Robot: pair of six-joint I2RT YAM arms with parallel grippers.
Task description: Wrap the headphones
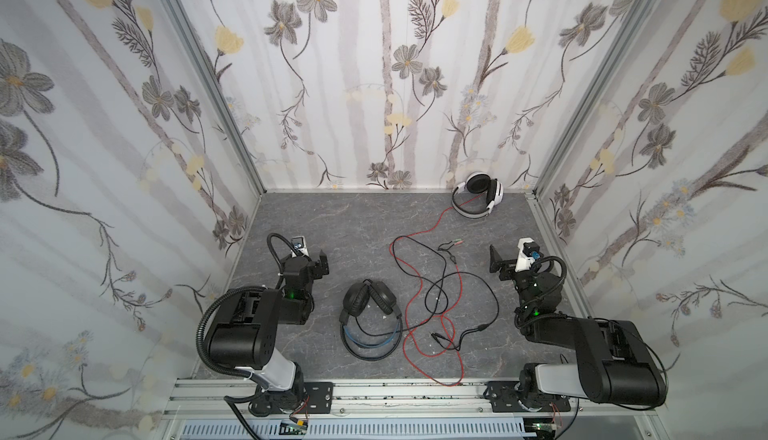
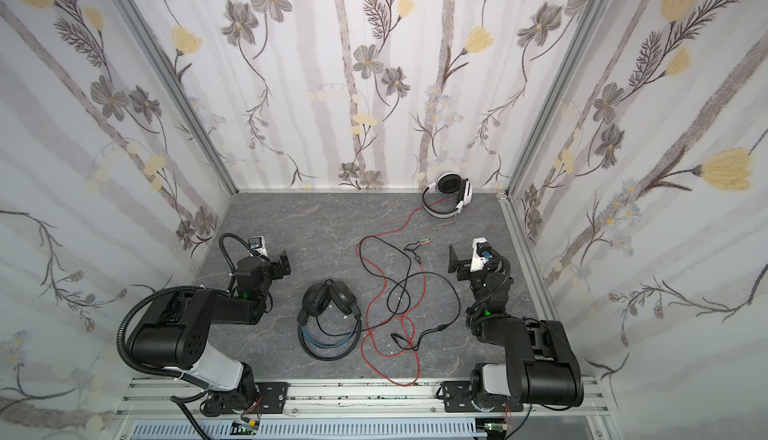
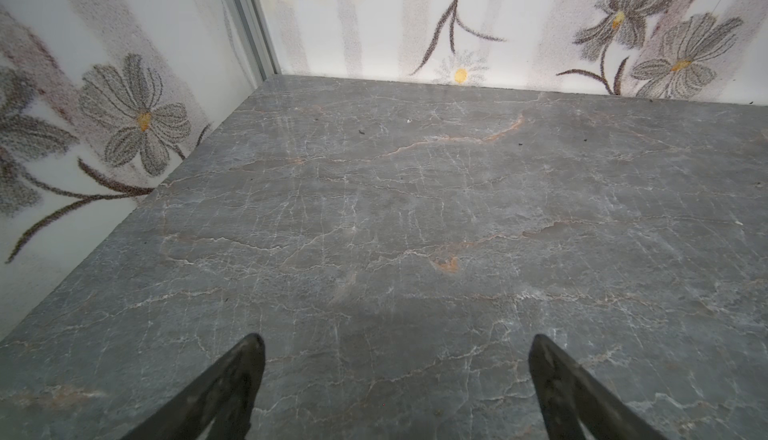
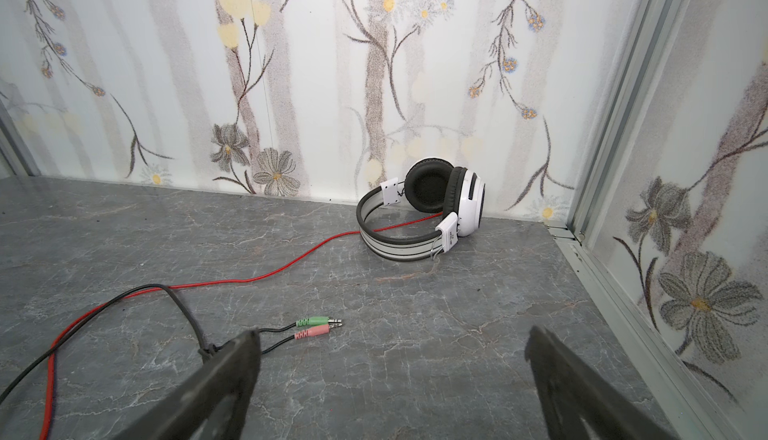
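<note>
Grey marbled bench (image 3: 415, 209) is all that my left end effector (image 3: 395, 342) faces; its jaws stand wide apart and hold nothing. My right end effector (image 4: 392, 338) is released and empty too, well above the bench, with the green and pink plugs (image 4: 318, 320) near one of its fingers.

The white headphones (image 4: 424, 209) lie against the back wall, near the right corner, and their red cable (image 4: 291, 265) runs loose toward the middle. The black headphones (image 1: 370, 317) lie near the front, between my two arms and closer to the left one. In both top views the red cable and the black cable (image 1: 481, 327) cross each other several times in a loose tangle.

I judge that the wrapping is not yet begun, because no cable is wound around any headband. For the next move I think I must choose one headset, take its cable, and draw it free from the other cable before winding. Otherwise both headsets may be dragged together.
</note>
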